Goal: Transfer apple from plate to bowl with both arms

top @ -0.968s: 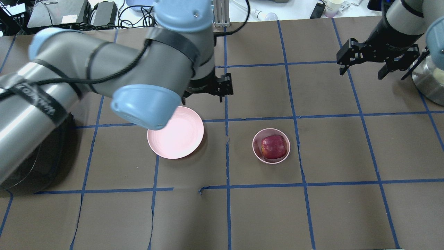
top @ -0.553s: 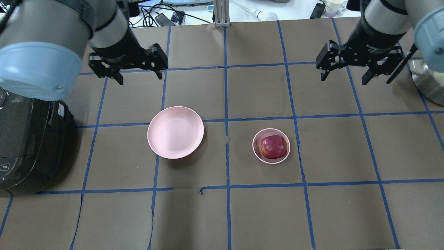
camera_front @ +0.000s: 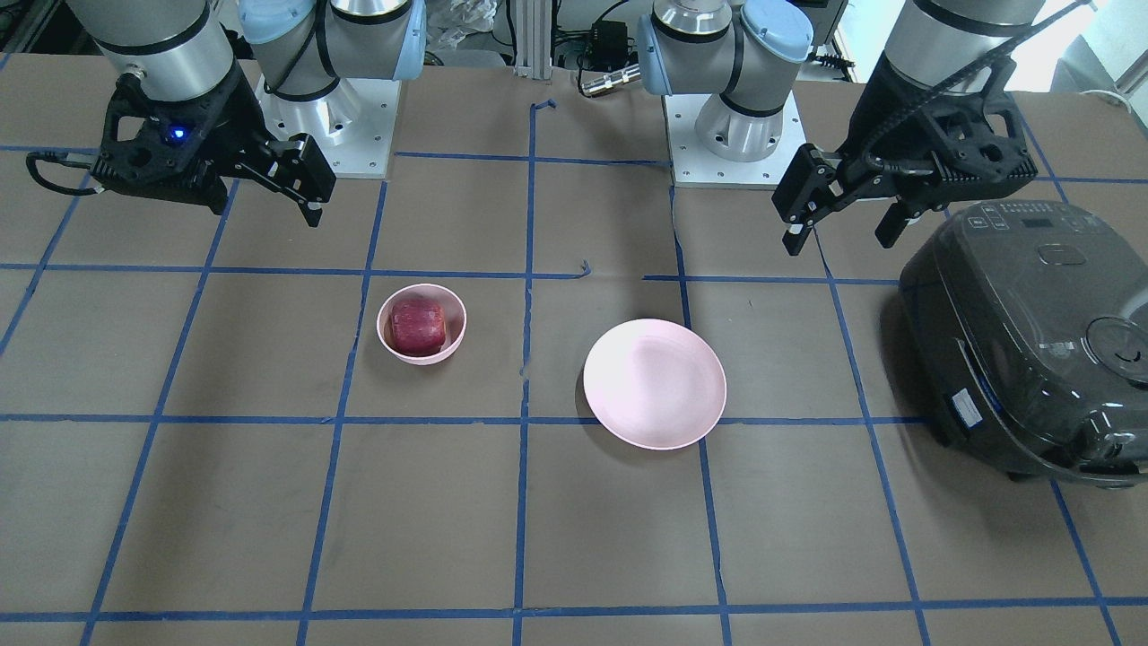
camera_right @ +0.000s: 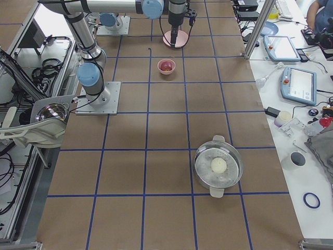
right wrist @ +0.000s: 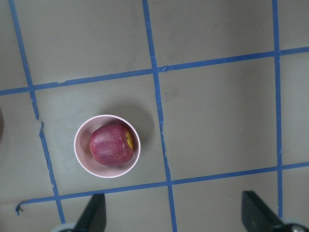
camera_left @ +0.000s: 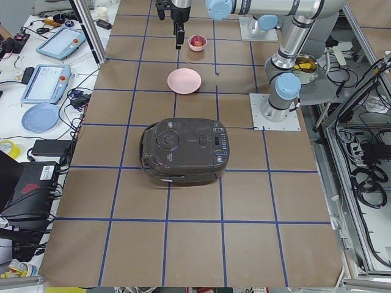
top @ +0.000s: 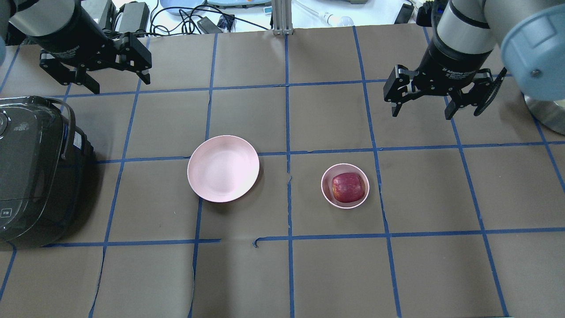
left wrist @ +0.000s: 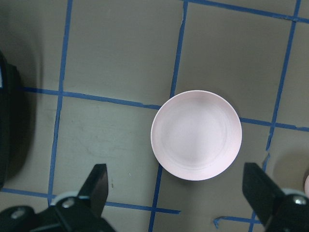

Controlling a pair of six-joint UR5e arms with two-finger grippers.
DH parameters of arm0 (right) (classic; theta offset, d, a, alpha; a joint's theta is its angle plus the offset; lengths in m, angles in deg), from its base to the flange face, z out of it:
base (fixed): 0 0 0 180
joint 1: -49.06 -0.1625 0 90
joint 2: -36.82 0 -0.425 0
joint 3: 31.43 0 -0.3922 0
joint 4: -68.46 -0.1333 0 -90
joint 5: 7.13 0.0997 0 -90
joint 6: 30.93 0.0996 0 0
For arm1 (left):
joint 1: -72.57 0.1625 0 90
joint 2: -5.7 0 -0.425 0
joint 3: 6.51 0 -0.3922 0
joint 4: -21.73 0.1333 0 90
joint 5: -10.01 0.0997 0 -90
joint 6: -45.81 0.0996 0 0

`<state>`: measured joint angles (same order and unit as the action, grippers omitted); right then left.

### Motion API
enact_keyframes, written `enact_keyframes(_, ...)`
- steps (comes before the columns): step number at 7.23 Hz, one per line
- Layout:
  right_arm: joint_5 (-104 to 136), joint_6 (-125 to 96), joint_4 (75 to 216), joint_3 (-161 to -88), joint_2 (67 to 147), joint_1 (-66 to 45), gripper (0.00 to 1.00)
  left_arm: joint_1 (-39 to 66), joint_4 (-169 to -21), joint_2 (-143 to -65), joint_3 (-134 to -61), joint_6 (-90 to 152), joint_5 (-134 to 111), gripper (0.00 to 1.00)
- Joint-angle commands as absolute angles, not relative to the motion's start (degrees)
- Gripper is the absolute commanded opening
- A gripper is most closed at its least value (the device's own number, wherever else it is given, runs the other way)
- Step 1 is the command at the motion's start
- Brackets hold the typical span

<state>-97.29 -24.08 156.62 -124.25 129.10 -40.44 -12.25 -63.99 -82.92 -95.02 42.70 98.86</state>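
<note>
The apple (top: 348,187) sits down inside the bowl (top: 324,179), and the plate (top: 223,168) beside it is bare, so from where I stand the transfer itself looks done. What has changed in the last second is the left arm. A moment ago its elbow hung across the plate and blocked part of it. Now the left gripper (top: 120,85) is pulled out to the table's left side, near the rice cooker (top: 31,168) and well apart from both dishes. The right gripper (top: 421,115) has drifted a little inward, toward the bowl, yet remains well apart from it. Both claws are spread wide with nothing between the fingers (the wrist cameras catch only the fingertips at the bottom edge, far apart). Apple and bowl have not budged. I read this as both arms backing off to rest, with nothing left to carry.

Some things I cannot make out. The bowl's wall hides the apple's underside, so how it is seated is a guess. The right arm's blue joint cap covers part of the steel pot (top: 547,117) at the table's edge. In the two end views the grippers are too small to judge.
</note>
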Motion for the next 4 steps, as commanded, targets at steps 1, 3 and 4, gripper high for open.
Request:
enact_keyframes(1, -97.30, -23.99, 156.44, -124.15, 129.10, -40.50, 1.00, -12.77, -64.67, -83.42, -95.27, 44.75, 99.92, 1.00)
enact_keyframes(3, -97.48, -23.99, 156.26, -123.36, 129.27, -40.41, 1.00, -12.95, -64.23, -83.94, -94.76, 47.39, 99.23, 1.00)
enact_keyframes(4, -97.39, -24.08, 155.39, -122.14, 129.28, -40.50, 1.00, -12.95, -64.92, -83.00, -95.36, 47.74, 99.92, 1.00)
